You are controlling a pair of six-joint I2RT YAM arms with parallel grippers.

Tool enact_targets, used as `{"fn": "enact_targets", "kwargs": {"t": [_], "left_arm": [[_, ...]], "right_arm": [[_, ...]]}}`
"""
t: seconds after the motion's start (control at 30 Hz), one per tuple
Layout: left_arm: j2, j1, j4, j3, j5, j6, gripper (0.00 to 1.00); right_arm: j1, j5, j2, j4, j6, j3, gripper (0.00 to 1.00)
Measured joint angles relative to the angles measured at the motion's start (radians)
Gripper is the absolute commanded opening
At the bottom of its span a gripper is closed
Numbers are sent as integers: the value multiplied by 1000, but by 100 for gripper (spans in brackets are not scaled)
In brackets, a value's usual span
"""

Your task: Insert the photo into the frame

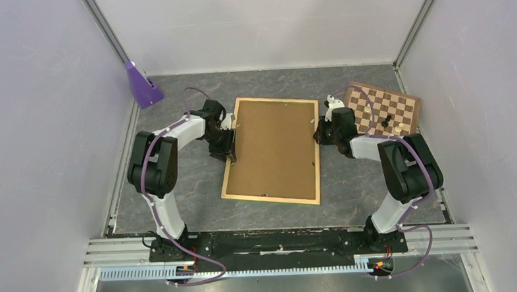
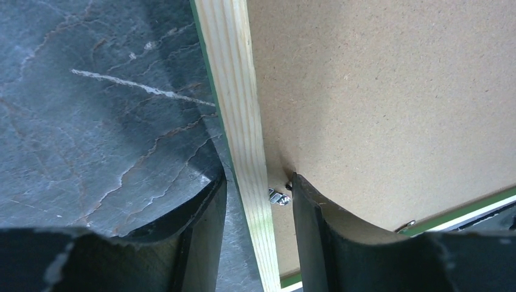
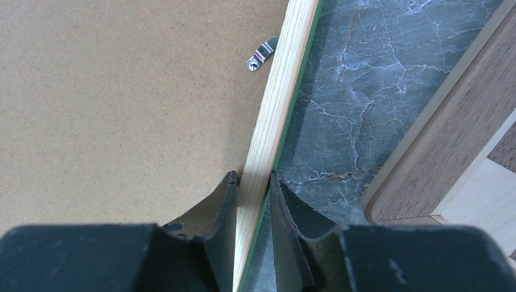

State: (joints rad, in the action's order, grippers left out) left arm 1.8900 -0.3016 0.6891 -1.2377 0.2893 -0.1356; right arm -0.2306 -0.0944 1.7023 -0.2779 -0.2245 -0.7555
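Our right gripper (image 3: 251,180) clamps the frame (image 3: 275,103) by one rail; our left gripper (image 2: 257,187) straddles the opposite rail, jaws apart. The photo perhaps sits under the backing panel (image 3: 122,91); next we close left and lift evenly.

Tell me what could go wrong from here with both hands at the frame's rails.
1. The left hand straddles the left rail of the frame loosely, while the right hand looks clamped on the right rail: lifting now could tilt the frame.
2. The left hand's inner finger sits beside a metal clip at the hardboard panel's edge; closing might snag it.
3. The chessboard lies close to the right rail; sliding that way could bump it.
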Motion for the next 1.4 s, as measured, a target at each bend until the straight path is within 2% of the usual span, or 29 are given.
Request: {"fn": "enact_targets", "kwargs": {"t": [0.2,0.8,1.07,1.4], "left_arm": [[0,0,-3,2,-2,0,42],[-27,13,-29,38,1,2,40],[-39,21,-38,51,10,3,27],[-40,27,-38,54,38,30,7]], "right_arm": [[5,-10,0,0,0,0,18],[18,-32,0,1,0,0,16],[19,-33,0,1,0,1,15],[20,-35,0,2,0,0,14]]}}
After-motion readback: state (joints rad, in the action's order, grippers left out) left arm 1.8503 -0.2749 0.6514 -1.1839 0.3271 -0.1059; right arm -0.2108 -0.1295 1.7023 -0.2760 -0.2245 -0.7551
